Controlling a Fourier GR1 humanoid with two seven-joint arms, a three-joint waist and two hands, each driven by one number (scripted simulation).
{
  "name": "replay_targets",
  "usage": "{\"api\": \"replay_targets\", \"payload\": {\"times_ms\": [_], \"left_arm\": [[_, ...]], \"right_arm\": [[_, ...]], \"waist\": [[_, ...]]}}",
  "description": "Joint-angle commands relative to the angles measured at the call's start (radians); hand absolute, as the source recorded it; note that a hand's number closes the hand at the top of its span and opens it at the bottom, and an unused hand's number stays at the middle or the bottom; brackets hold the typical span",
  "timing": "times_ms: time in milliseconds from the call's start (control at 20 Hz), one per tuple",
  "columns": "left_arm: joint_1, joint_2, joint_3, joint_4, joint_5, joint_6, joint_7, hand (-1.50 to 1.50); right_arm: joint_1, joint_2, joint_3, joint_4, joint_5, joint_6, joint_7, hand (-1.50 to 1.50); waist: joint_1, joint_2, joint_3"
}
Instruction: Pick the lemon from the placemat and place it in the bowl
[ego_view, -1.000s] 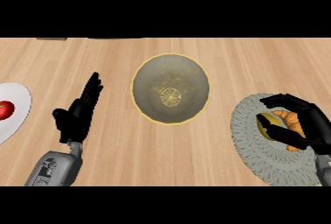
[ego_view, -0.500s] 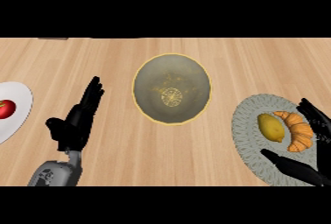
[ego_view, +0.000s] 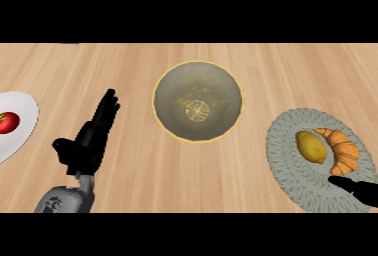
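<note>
The lemon (ego_view: 311, 146) lies beside a croissant (ego_view: 342, 150) on the placemat (ego_view: 291, 165) at four o'clock of the bare bowl (ego_view: 198, 101), left hand (ego_view: 90, 138) spread, right hand (ego_view: 357, 189) mostly hidden, its state unclear.

I see the yellow oval lemon (ego_view: 311, 146) lying on the round grey woven placemat (ego_view: 295, 175), touching an orange croissant (ego_view: 342, 150). The gold-rimmed grey bowl (ego_view: 198, 80) sits mid-worktop. My left hand (ego_view: 90, 139) rests open; only a tip of my right hand (ego_view: 357, 189) shows.

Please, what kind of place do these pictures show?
Most likely a kitchen counter or dining surface: a wooden top carries a bowl, a round placemat with a lemon and a croissant, and a white plate with a tomato.
</note>
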Motion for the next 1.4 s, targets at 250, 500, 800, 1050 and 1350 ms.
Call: {"api": "replay_targets", "payload": {"times_ms": [250,500,800,1050,1350], "left_arm": [[-0.056,-0.028,0.008,0.045,-0.027,0.000,0.005,0.00],[0.005,-0.050,0.009,0.029,-0.036,-0.003,-0.020,0.00],[0.020,-0.056,0.030,0.022,-0.067,-0.034,-0.024,0.00],[-0.013,-0.060,0.051,-0.004,-0.076,-0.037,0.031,0.00],[-0.016,-0.094,0.052,0.021,-0.093,-0.051,-0.002,0.00]], "right_arm": [[-0.139,-0.088,0.046,0.088,-0.009,0.156,0.340,-1.50],[-0.123,-0.045,0.090,0.181,0.054,0.219,0.298,-1.50],[-0.087,0.002,0.010,0.217,0.044,0.330,0.217,-1.50],[-0.089,0.080,-0.018,0.291,0.066,0.329,0.094,-1.50],[-0.070,0.091,-0.117,0.214,-0.047,0.433,0.128,-1.50]], "waist": [[0.008,0.003,0.001],[0.005,0.002,0.001],[0.001,0.001,0.001],[0.004,0.001,0.002],[0.001,0.001,0.001]]}}
